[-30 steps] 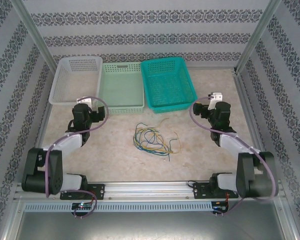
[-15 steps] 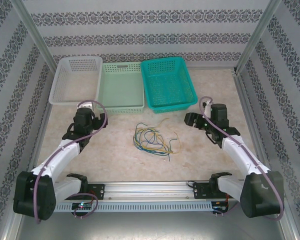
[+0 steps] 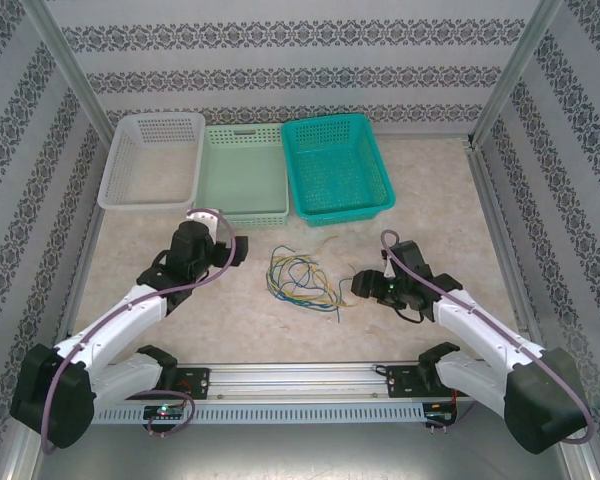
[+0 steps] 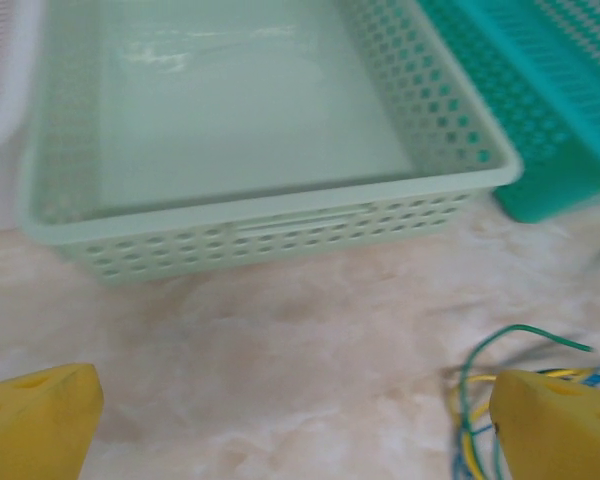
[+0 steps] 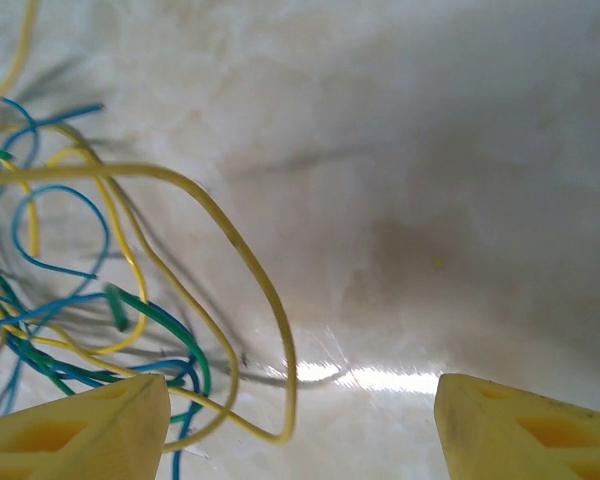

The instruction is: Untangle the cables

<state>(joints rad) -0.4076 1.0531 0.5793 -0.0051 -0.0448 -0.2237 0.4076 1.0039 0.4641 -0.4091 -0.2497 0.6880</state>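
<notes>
Three baskets on the far side of the table [image 3: 440, 200]: white basket [image 3: 140, 203], pale green basket [image 3: 242, 217], teal basket [image 3: 342, 209] | cables [image 3: 302, 278] tangled mid-table | right wrist view shows yellow loop [image 5: 242, 250] crossing blue and green strands | left gripper [image 3: 238, 250] wide open, holding nothing | right gripper [image 3: 360, 288] jaws apart, holding nothing, yellow loop just ahead

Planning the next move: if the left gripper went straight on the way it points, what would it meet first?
Likely the near wall of the pale green basket, past bare tabletop, though depth is unclear. The cables lie right of the left gripper, out of line.
</notes>
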